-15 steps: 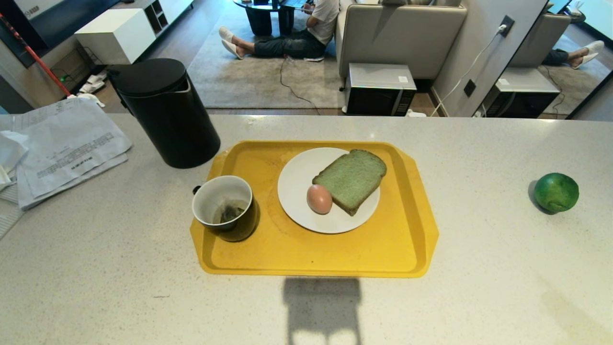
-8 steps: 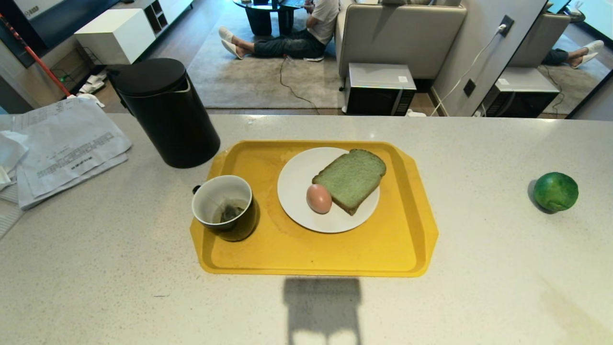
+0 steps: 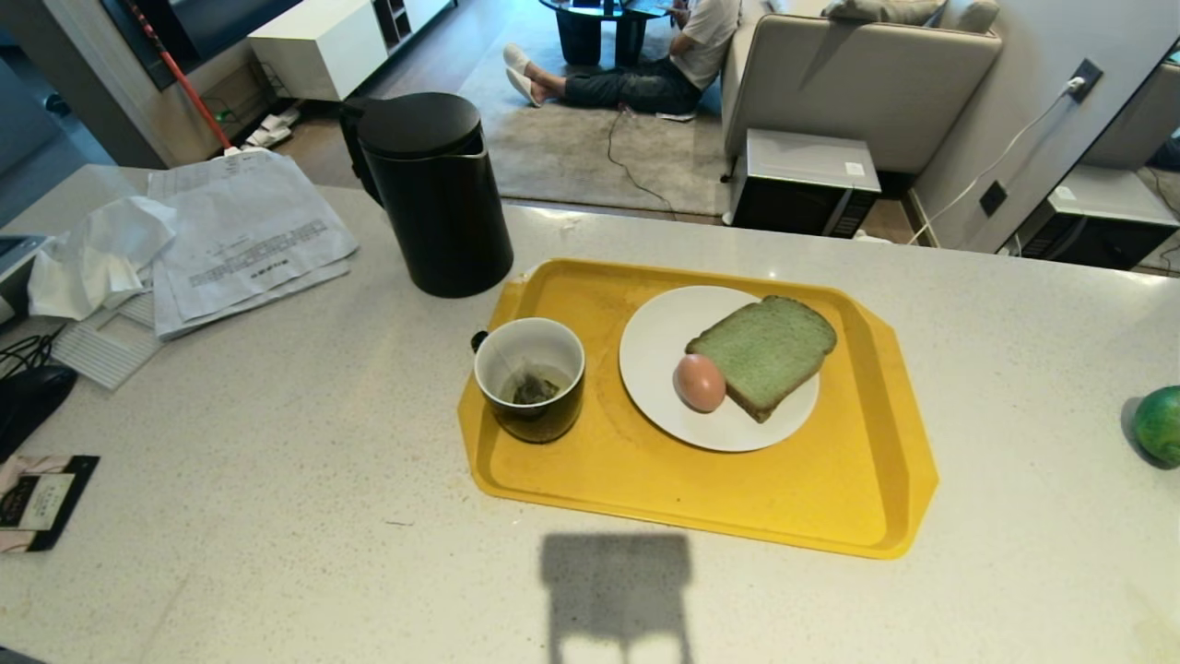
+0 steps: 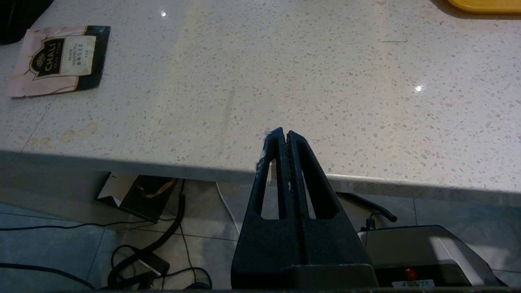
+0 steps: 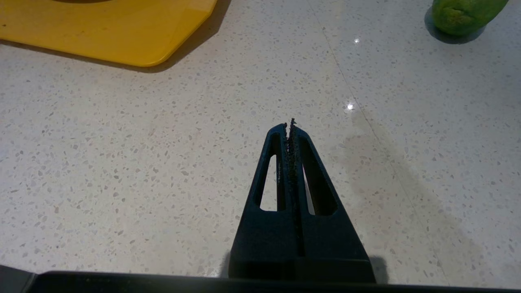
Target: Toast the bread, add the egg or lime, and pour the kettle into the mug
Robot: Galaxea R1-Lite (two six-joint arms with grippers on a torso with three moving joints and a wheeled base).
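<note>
head view: bread (image 3: pixel 763 351) and egg (image 3: pixel 700 382) share the white plate (image 3: pixel 659 369) on the yellow tray (image 3: pixel 857 480), mug (image 3: pixel 530 377) alongside, kettle (image 3: pixel 436 196) behind, lime (image 3: pixel 1160 424) far right on the bench (image 3: pixel 277 480). left gripper (image 4: pixel 284 135) and right gripper (image 5: pixel 290 126) fingers clenched, empty.

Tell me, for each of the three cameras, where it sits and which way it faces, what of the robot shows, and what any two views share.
Head view: high on the robot, looking forward and down at the counter with the kettle, mug, bread and egg; no arm shows.
Left wrist view: behind the shut left claw, facing the counter's near edge and a tea sachet.
Right wrist view: behind the shut right claw, over the counter.
Shared: the yellow tray in all three; the lime in head and right wrist views.
</note>
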